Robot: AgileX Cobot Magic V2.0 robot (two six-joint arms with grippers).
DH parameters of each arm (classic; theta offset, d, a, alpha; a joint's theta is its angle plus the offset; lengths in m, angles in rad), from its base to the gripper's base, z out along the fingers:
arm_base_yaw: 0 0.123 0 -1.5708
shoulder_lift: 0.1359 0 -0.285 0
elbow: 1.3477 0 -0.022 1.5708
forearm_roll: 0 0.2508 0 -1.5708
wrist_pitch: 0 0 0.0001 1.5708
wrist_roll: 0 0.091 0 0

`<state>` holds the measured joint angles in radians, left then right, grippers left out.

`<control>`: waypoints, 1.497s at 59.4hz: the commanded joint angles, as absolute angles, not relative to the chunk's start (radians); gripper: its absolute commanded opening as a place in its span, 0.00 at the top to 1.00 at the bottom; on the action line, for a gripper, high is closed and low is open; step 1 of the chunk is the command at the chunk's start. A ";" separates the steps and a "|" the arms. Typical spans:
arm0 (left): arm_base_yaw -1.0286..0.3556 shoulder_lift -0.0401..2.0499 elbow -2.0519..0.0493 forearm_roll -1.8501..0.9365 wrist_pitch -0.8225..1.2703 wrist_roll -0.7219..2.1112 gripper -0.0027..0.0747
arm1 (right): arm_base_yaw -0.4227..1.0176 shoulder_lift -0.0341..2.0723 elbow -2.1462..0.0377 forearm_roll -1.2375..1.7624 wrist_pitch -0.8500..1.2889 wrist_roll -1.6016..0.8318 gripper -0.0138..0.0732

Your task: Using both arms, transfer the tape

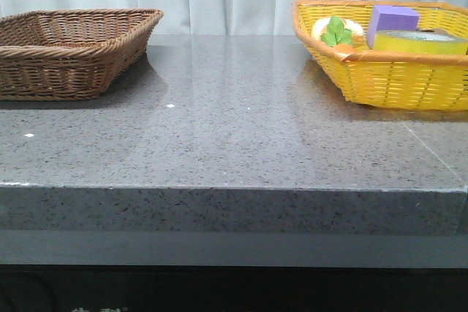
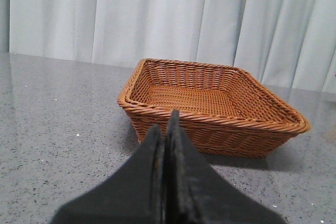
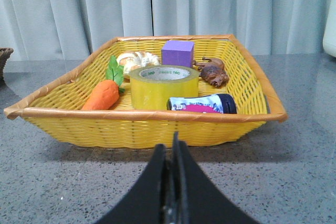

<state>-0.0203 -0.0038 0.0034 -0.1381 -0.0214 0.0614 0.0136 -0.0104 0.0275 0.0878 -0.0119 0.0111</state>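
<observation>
Both grippers closed, empty, right gripper (image 3: 172,182) facing tape (image 3: 164,86), carrot (image 3: 103,95), bottle (image 3: 202,104) flanking.

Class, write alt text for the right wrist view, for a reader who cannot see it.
A yellow wicker basket on a grey speckled table holds a roll of yellow tape lying flat at its centre, with a toy carrot, purple block, bread, brown figurine and small bottle around it. The right tool, shut, is in the foreground, outside the basket.
</observation>
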 commanded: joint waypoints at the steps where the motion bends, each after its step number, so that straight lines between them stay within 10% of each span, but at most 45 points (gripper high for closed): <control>1: -0.021 -0.022 0.011 -0.147 -0.105 0.059 0.99 | 0.009 -0.033 0.021 0.080 -0.096 0.009 0.92; 56: -0.021 -0.022 -0.026 -0.147 -0.100 0.059 0.99 | 0.009 -0.033 -0.032 0.080 -0.086 0.009 0.92; 89: -0.021 0.214 -0.651 -0.147 0.223 0.059 0.99 | 0.009 0.183 -0.615 0.080 0.316 0.009 0.92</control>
<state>-0.0203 0.1407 -0.5467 -0.1381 0.2460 0.0614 0.0136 0.0992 -0.5089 0.0878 0.3310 0.0111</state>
